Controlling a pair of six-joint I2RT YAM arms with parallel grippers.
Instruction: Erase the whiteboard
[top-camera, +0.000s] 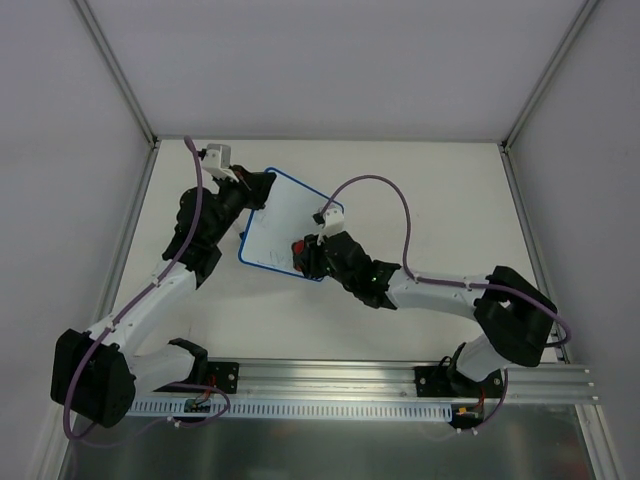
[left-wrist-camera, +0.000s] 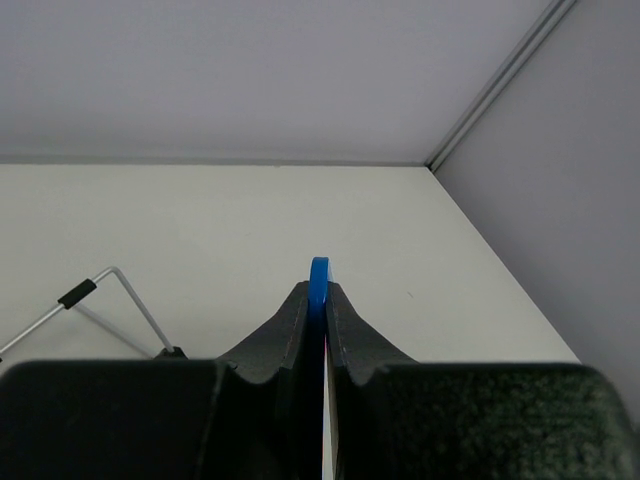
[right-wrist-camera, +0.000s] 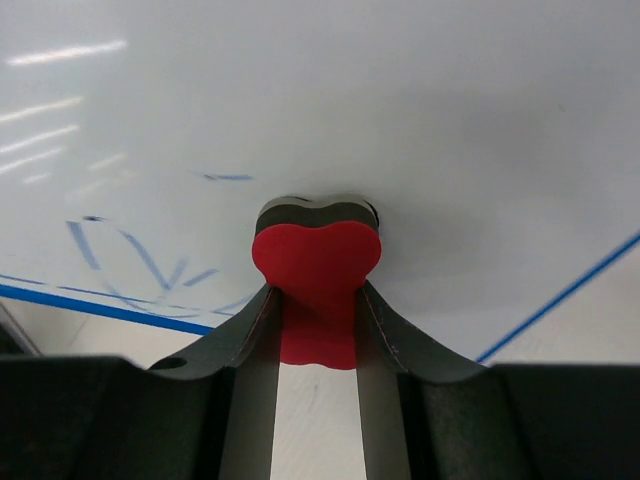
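The whiteboard (top-camera: 285, 222) sits mid-table (top-camera: 430, 200), its blue rim pinched by the left tool (left-wrist-camera: 320, 300). The right tool (right-wrist-camera: 316, 300) grips a red eraser (right-wrist-camera: 316, 255) pressed against it. Pushing hard sideways toward the blue marks (right-wrist-camera: 140, 255) could twist the board out of that thin pinch.

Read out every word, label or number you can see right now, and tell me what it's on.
No legible text in any view.
whiteboard: faint blue marker strokes, smeared, not readable as letters.
red eraser in the right gripper: no print showing.
small green part on the rail: too small to read.
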